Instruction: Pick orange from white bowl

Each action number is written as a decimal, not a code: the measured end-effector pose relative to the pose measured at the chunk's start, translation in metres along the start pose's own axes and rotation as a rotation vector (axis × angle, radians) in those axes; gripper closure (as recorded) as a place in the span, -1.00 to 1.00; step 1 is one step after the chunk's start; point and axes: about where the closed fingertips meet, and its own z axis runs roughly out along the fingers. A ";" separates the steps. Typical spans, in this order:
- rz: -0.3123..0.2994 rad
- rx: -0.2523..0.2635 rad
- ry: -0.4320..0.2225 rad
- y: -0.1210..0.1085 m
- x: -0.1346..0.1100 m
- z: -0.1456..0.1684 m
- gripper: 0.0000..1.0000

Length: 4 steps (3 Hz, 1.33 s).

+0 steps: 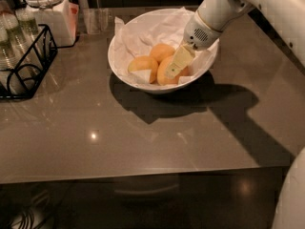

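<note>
Claw [175, 67] down inside bowl [116, 68], tip on orange [163, 76].
Arm [267, 4] enters from upper right and slants down over the bowl's right rim. The claw's pale tip lies across the upper right side of the orange, touching it; cannot tell whether the claw is wide, narrow or gripping. The orange sits at the front of the bowl on crumpled paper [152, 27], right of centre. Two more oranges share the bowl: one just to its left [143, 66], one just behind [162, 51], all three packed close. Bowl stands upright on grey surface [143, 137], toward the back. A white lidded jar [45, 8] is at back left, a clear glass [95, 20] is between jar and bowl, and a black wire rack [28, 63] holding bottles is at the left edge, well apart from the bowl.
</note>
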 end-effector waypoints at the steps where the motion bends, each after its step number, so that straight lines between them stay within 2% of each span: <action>1: 0.024 -0.029 0.006 -0.001 0.007 0.011 -0.38; 2: 0.037 -0.045 0.010 -0.001 0.011 0.017 -0.40; 3: 0.045 -0.058 0.017 -0.001 0.014 0.023 -0.03; 4: 0.047 -0.062 0.020 -0.001 0.015 0.025 0.44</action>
